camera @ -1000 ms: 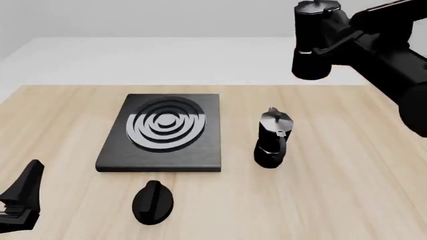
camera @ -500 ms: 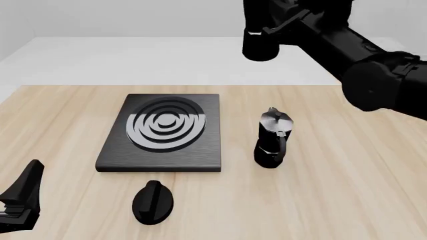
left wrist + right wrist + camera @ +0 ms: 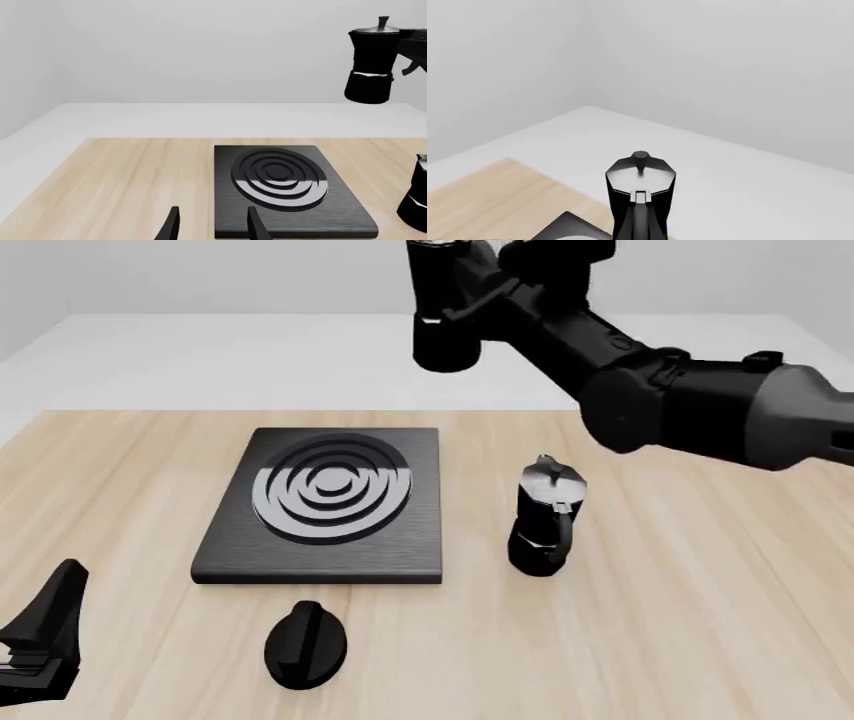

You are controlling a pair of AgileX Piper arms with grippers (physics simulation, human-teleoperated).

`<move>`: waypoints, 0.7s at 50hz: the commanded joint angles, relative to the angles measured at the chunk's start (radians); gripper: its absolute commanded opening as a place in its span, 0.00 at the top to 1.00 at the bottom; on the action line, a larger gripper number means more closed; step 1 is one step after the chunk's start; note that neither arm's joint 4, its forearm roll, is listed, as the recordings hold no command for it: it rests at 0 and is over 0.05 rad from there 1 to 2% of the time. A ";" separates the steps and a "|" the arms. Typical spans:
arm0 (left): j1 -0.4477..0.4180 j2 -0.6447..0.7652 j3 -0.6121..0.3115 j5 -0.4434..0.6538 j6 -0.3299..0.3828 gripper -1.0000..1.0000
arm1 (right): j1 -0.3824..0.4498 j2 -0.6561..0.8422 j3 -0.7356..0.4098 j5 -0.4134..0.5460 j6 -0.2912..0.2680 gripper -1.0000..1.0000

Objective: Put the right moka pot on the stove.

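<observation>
While the right arm has swung leftward over the past second, the right moka pot has travelled with it from the far right corner of the front view to a spot high in the air, above and beyond the far right part of the stove. It hangs upright, well clear of the bench, lid knob up. That shift suggests the carry is mostly done across; by my reading the pot needs a little more travel left and toward the near side, then a descent onto the burner rings.

Gripping at the handle side, the right claw appears closed on the pot, though black on black hides the fingers in the front view and the right wrist view shows only the pot's lid and handle, so how tightly is hard to judge.

Standing on the bench just right of the stove, the other moka pot is untouched. A small black knob lies near the stove's front edge. Low at the near left, the left claw has its fingers parted and holds nothing.
</observation>
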 commanded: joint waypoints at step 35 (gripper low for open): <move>0.000 0.000 0.000 0.000 0.000 0.00 | 0.083 0.439 -0.460 0.013 0.036 1.00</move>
